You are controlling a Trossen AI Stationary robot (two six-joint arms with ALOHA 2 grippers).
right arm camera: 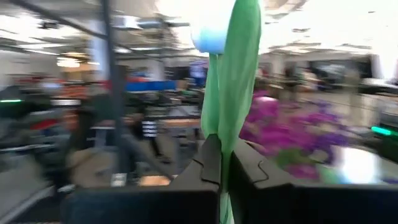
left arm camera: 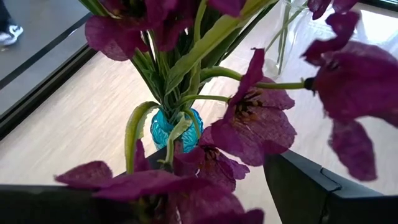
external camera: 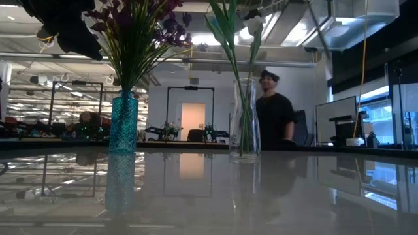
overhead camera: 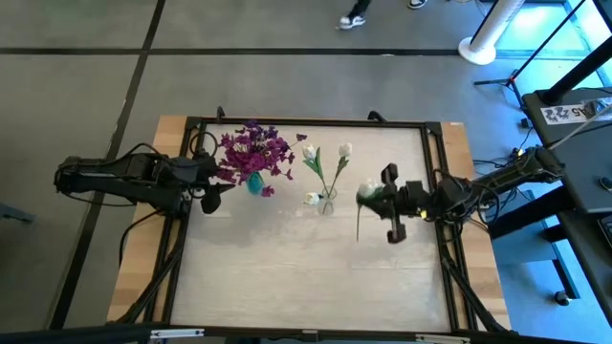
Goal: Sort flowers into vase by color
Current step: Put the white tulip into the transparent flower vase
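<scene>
Right gripper: pinched shut on a white flower by its stem, carried upright beside the clear vase — likely so the stem can drop in.
Clear vase: holds the other white buds.
Blue vase: holds the purple flowers (colors kept apart).
Left gripper: part-open at the purple bunch — whether it grips anything, cannot tell.

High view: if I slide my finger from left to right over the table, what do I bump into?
Left gripper → purple flowers in the teal vase → white flowers in the clear vase → white flower pinched in the right gripper.
</scene>
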